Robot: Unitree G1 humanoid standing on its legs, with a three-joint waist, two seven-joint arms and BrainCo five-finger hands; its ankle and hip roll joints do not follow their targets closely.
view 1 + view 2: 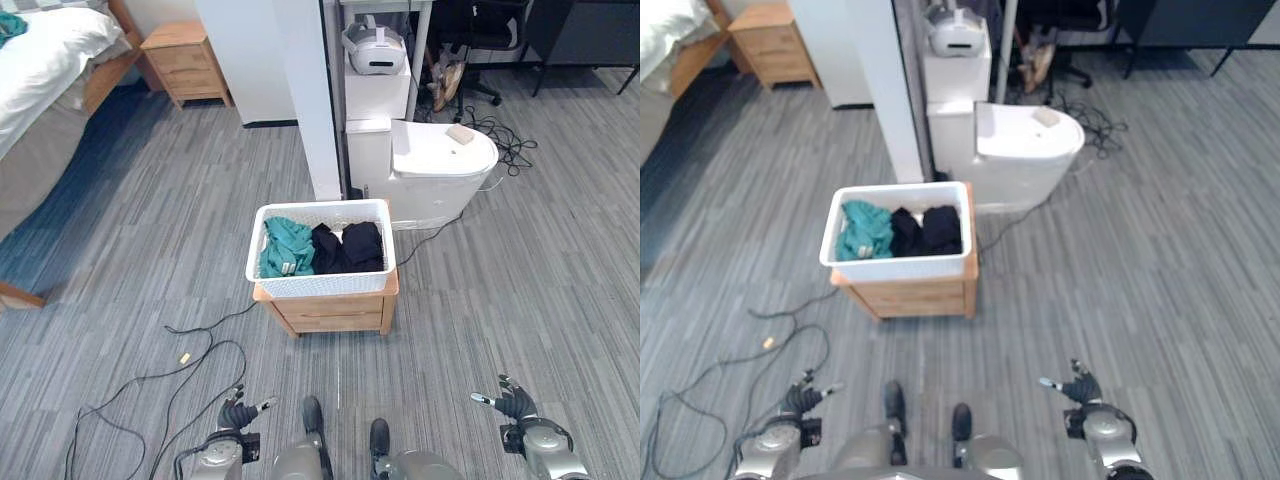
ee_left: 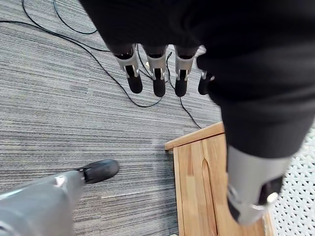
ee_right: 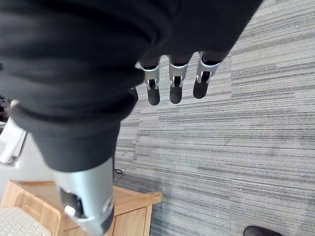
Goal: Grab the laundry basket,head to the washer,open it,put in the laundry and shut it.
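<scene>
White basket (image 1: 322, 282) overhangs its stand (image 1: 335, 312); both open, empty hands (image 1: 240, 412) (image 1: 512, 401) could tip it with an uneven grab.

basket (image 1: 320, 283) unobstructed in front, pillar (image 1: 312, 100) behind

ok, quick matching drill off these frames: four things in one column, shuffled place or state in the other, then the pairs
Things:
1. laundry basket
2. teal garment
3. left hand
4. tan block

Place or state:
A. lying on the white toilet's lid
B. open, low over the floor, holding nothing
C. sitting on top of the low wooden cabinet
D. in the basket's left end, beside dark clothes

Pairs: 1-C, 2-D, 3-B, 4-A

The right hand is open and empty too.
</scene>
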